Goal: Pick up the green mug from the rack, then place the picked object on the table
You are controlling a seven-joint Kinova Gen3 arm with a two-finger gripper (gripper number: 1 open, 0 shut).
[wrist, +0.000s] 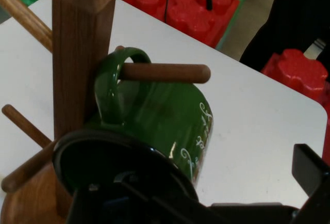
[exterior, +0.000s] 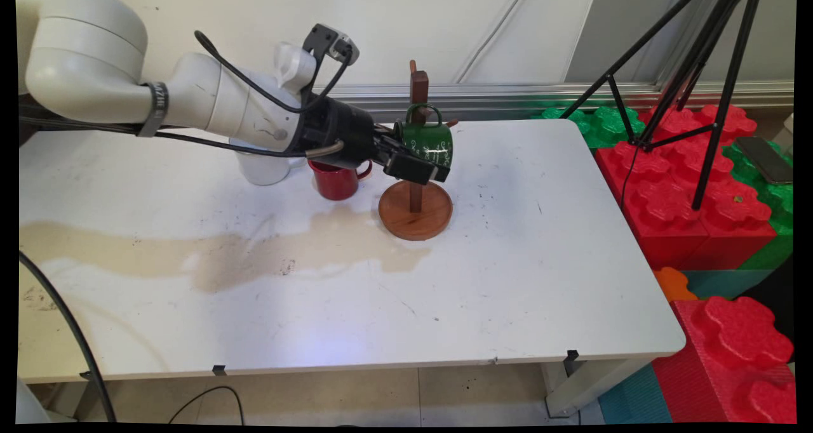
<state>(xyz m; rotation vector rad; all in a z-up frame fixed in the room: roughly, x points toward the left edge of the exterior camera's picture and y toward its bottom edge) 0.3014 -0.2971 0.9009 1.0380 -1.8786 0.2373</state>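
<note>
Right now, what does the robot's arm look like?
The arm is white, made of fat rounded tubes joined together. A dark band with lettering wraps around it near the big joint. Black cables loop along it. At the end sits a black tool with a chunky round body, and a small grey camera bracket sticks up above the wrist.

Mug hangs on mug tree peg, directly ahead of gripper; second mug behind gripper, on table.

Main view high across table; hand view close on mug tree
</note>
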